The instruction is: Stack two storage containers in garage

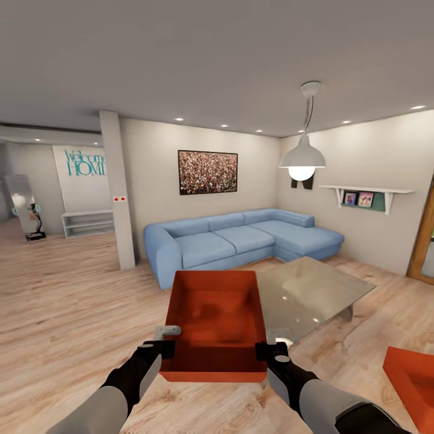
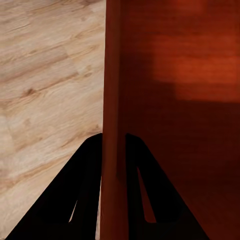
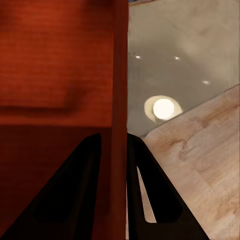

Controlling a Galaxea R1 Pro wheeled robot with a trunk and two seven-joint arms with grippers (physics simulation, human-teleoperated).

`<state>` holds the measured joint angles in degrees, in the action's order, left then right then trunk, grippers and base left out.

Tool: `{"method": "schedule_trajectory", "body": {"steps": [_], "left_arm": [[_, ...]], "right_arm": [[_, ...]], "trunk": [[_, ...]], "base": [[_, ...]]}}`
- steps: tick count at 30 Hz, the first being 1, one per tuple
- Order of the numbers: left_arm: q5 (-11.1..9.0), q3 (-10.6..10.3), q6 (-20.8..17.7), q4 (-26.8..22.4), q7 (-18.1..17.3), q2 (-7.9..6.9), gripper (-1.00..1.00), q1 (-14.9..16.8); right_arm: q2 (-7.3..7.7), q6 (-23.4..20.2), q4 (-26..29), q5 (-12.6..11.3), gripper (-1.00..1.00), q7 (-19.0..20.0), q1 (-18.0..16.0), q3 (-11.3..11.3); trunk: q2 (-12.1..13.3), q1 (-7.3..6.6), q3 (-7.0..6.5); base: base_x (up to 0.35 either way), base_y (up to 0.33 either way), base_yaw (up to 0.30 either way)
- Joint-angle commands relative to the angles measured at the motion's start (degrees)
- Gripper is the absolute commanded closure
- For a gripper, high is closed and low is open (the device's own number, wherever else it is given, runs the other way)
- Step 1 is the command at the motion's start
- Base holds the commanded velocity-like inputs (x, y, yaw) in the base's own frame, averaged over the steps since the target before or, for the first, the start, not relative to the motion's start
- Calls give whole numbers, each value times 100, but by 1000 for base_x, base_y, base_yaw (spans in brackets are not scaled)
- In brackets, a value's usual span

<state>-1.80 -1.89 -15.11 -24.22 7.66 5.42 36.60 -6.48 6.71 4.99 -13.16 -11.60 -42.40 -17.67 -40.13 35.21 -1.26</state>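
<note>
Light wood planks floor the living room (image 1: 54,289), blue sofa (image 1: 241,238) far behind. Both tools, left tool (image 1: 161,349) and right tool (image 1: 270,351), are clamped on opposite walls of one storage container (image 1: 216,322), held aloft beside the glass table (image 1: 313,289); another container (image 1: 416,380) sits near right.

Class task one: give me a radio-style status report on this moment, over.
Left end effector and right end effector both clamped on box walls. Box lifted, in living room. Second box on wood floor, right. Glass table ahead.

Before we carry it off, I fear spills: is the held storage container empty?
Empty: the head view shows the storage container's bare orange-red bottom, with nothing inside.
</note>
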Motion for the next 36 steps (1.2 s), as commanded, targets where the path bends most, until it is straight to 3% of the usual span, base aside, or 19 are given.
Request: {"method": "schedule_trajectory", "body": {"steps": [1,36], "left_arm": [[75,109,-35,-30,57,3,100,5],[75,109,-35,-49,55,-15,100,6]], "right_arm": [[-2,3,-7,-90,100,36,4,10],[1,6,-7,-90,100,33,4,10]], "trunk": [[-3,2,1],[-3,2,1]], "base": [[0,0,300],[0,0,300]]}}
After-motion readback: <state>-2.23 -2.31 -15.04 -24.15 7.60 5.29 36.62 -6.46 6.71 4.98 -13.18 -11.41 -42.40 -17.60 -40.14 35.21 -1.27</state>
